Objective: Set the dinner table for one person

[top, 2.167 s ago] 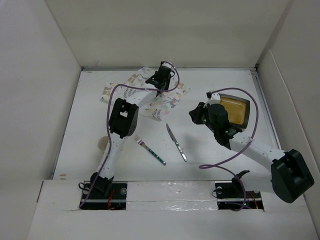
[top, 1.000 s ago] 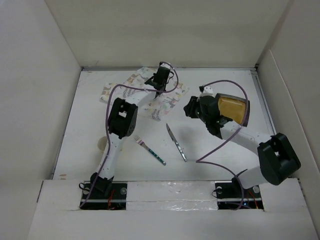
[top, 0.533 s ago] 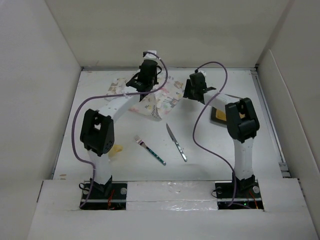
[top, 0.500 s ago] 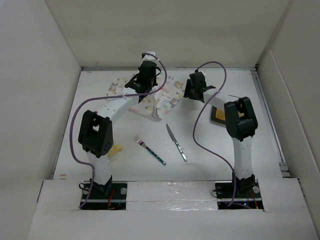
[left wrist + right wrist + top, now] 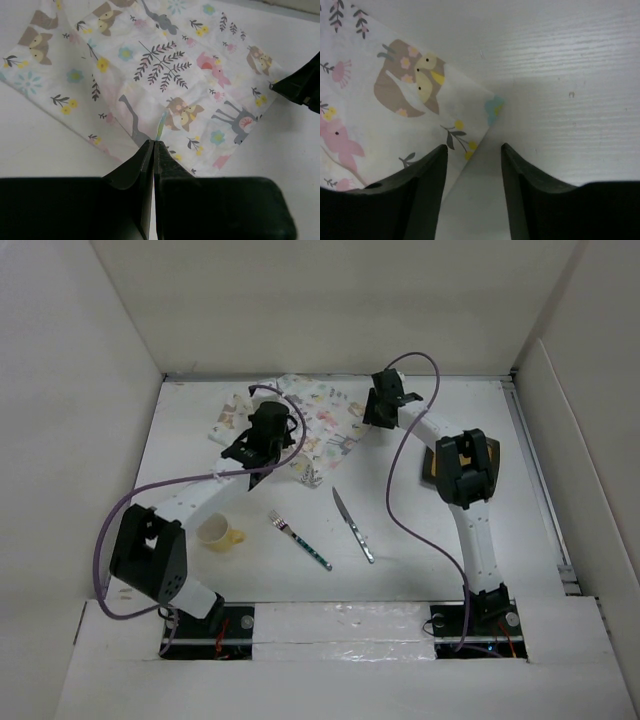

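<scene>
1. Count, near to far in the overhead view: one fork [image 5: 299, 541], one knife [image 5: 353, 525], one yellow mug [image 5: 218, 533], one dark-rimmed yellow plate [image 5: 429, 472], one animal-patterned placemat [image 5: 325, 418], two grippers.
2. All of it on the white dinner table [image 5: 420, 540], filling the middle of the frame between pale walls.
3. Lower centre: fork and knife lying slantwise, side by side, apart, handles toward the lower right.
4. Left of the fork, just apart from it: mug upright, handle to the right; inside too small to tell.
5. Right of centre: plate flat on the board, mostly hidden under the right arm [image 5: 465, 465]; contents impossible to tell.
6. Left gripper [image 5: 153, 146]: jaws pressed together, pinching a raised fold of the placemat near its lower edge, above and left of centre in the overhead view.
7. Upper centre: placemat spread at a slant, rumpled, one lower corner turned up.
8. Right gripper [image 5: 472, 150], farthest up the frame at the cloth's right corner: jaws spread about halfway, low over the board, astride that corner, left finger [image 5: 427, 180] over the cloth, right finger over bare board; contact with the cloth impossible to tell.
</scene>
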You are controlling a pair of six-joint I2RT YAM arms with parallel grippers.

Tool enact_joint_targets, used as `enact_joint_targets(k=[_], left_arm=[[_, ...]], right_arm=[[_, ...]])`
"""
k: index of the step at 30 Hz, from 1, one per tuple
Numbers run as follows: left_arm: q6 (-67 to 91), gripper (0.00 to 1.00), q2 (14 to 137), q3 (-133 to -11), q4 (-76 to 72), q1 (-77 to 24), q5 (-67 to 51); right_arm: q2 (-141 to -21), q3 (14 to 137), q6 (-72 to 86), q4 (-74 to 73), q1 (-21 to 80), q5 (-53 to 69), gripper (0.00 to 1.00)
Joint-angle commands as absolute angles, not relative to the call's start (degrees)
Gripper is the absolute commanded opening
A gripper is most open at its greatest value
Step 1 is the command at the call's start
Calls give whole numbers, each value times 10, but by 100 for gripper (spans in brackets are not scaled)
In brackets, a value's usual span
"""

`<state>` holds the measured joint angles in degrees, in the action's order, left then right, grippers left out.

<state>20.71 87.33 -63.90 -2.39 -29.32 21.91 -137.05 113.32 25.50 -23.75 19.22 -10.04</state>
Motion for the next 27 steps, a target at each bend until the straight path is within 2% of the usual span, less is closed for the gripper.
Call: enact_joint_targets(k=[1, 3, 7, 8, 11, 13, 15, 19, 23, 27], left_arm=[[235, 0, 802, -609, -72, -309, 270], [242, 0, 781, -586, -77, -309, 263], [250, 0, 734, -548, -93, -309, 251], [250, 0, 729, -543, -98, -309, 250], [250, 0, 714, -527, -100, -309, 253], [250, 0, 709, -520, -103, -309, 250], [250, 0, 708, -518, -103, -309, 251], [249, 0, 696, -515, -96, -309, 267], [251, 0, 676, -511, -95, -309, 288], [254, 0, 649, -511, -100, -309, 312]], right_arm=[[-1397, 1165, 272, -295, 197, -118, 49], [-1403, 1179, 278, -298, 203, -125, 50], [-1433, 1231, 286, -332, 203, -123, 38], [-1433, 1233, 287, -330, 203, -123, 30], [-1434, 1232, 296, -325, 198, -117, 17], [-1433, 1228, 298, -318, 198, -103, 13], [-1433, 1228, 302, -317, 192, -100, 1], [-1402, 1162, 308, -279, 192, -105, 0], [-1312, 1042, 306, -163, 192, -124, 0], [-1200, 947, 299, -121, 192, -150, 0]])
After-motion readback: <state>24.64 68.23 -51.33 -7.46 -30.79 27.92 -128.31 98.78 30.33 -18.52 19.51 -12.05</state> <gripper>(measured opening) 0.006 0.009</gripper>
